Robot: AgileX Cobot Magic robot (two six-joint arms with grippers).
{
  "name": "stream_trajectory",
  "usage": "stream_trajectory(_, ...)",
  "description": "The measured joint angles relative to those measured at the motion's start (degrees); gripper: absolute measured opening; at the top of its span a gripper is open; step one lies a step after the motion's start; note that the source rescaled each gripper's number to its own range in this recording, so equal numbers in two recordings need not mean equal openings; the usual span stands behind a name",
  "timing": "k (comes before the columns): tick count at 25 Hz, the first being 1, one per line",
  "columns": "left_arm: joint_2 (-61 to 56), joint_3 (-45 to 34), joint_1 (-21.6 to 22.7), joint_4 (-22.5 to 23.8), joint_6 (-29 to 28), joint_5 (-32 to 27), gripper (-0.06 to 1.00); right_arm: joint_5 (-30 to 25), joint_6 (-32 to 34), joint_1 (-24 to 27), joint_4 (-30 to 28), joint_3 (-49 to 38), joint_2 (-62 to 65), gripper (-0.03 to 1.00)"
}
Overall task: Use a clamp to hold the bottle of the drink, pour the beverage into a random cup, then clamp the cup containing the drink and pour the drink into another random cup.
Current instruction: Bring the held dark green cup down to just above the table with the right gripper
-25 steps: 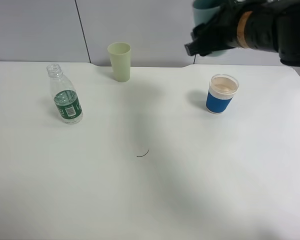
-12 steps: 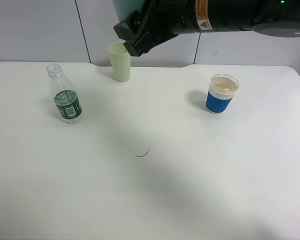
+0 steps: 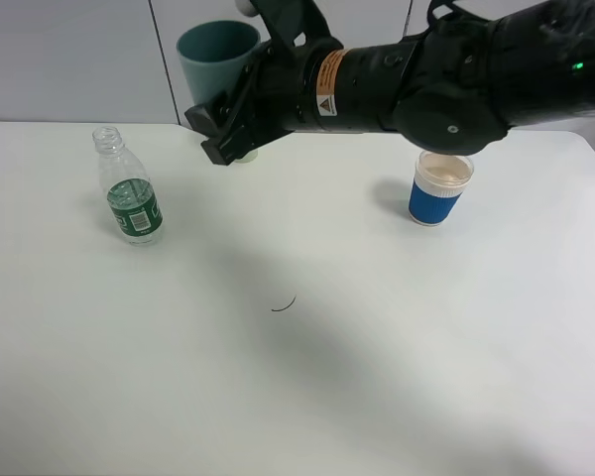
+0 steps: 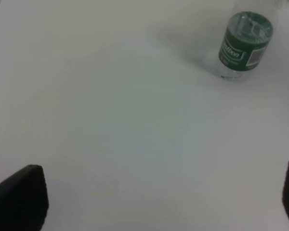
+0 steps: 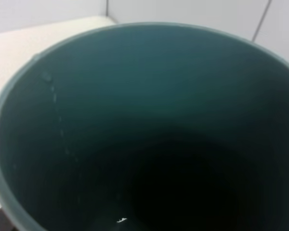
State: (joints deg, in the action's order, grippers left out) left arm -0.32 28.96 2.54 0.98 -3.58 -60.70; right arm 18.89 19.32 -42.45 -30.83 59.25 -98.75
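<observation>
My right gripper [image 3: 226, 111] reaches across to left of centre at the back of the table and is shut on the teal cup [image 3: 218, 55], held up in the air with its mouth upward. In the right wrist view the teal cup [image 5: 149, 120] fills the picture, with small drops on its inner wall; its bottom is too dark to tell whether it holds liquid. The bottle [image 3: 129, 193] stands capless at the left, apart from the arm. The blue-sleeved white cup [image 3: 440, 188] stands at the right. My left gripper [image 4: 156, 202] hangs open above the table, some way from the bottle [image 4: 244, 45].
The pale yellow-green cup at the back is almost wholly hidden behind my right gripper. A small curled dark thread [image 3: 284, 304] lies mid-table. The white table [image 3: 377, 377] meets a grey wall at its far edge.
My right arm has swept from the upper right across to left of centre, carrying the teal cup and covering the pale yellow-green cup. Bottle and blue-sleeved cup have not moved.
</observation>
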Motion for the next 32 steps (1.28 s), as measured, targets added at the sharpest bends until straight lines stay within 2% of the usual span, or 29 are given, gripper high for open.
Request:
stream_trajectory(3,0.0,0.0,0.0,0.0,0.0,0.0,1.0,1.31,1.42,-0.34,-0.24,0.0,-2.54,0.0)
stream_trajectory(6,0.0,0.0,0.0,0.0,0.0,0.0,1.0,2.88,0.07,-0.96,0.3,-0.5,-4.47,0.0)
stream_trajectory(9,0.0,0.0,0.0,0.0,0.0,0.0,1.0,9.41,-7.55,-1.64,6.11,-5.31,-4.96,0.0)
stream_trajectory(13,0.0,0.0,0.0,0.0,0.0,0.0,1.0,19.27,-18.24,-1.62,18.37,-13.8,-5.17,0.0)
stream_trajectory(16,0.0,0.0,0.0,0.0,0.0,0.0,1.0,21.81,-21.59,-1.62,21.7,-17.55,-5.71,0.0)
stream_trajectory(19,0.0,0.0,0.0,0.0,0.07,0.0,1.0,23.1,-21.54,-1.62,22.01,-18.6,-7.89,0.0)
stream_trajectory(26,0.0,0.0,0.0,0.0,0.07,0.0,1.0,30.5,-19.32,-1.62,19.33,-18.67,-14.77,0.0)
stream_trajectory(32,0.0,0.0,0.0,0.0,0.07,0.0,1.0,33.07,-19.32,-1.62,16.87,-20.49,-16.95,0.0)
